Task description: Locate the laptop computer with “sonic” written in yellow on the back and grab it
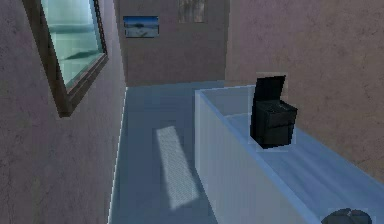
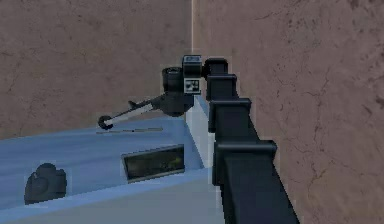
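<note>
Pale blue worktop (image 1: 300, 170) runs along the forward view's right, against a brown wall. About midway along it stands a black box (image 1: 272, 118) with a lid-like flap raised at its top. Its shape is too coarse to tell whether this is the laptop, and any lettering on it cannot be made out. At that view's bottom right corner a dark lump (image 1: 350, 215) sits on the worktop's near end. Left of the worktop lies blue-grey floor (image 1: 140, 120) with a bright patch of light. A framed window (image 1: 75, 45) is set in the left wall, and pictures (image 1: 142, 26) hang on the far wall.

In the arm side view the dark arm (image 2: 240, 150) rises from the bottom edge to its white markers (image 2: 192, 75). The hand (image 2: 107, 122) reaches left from them, its thin fingers (image 2: 135, 108) slanting down toward the worktop's far edge. Only bare wall and worktop show behind its tip, so it holds nothing; more of its grip cannot be told. Lower in that view, a flat dark panel (image 2: 153, 163) with a pale rim lies on the worktop just left of the arm. A dark lump (image 2: 45, 183) lies near the left edge, well apart from the hand.
</note>
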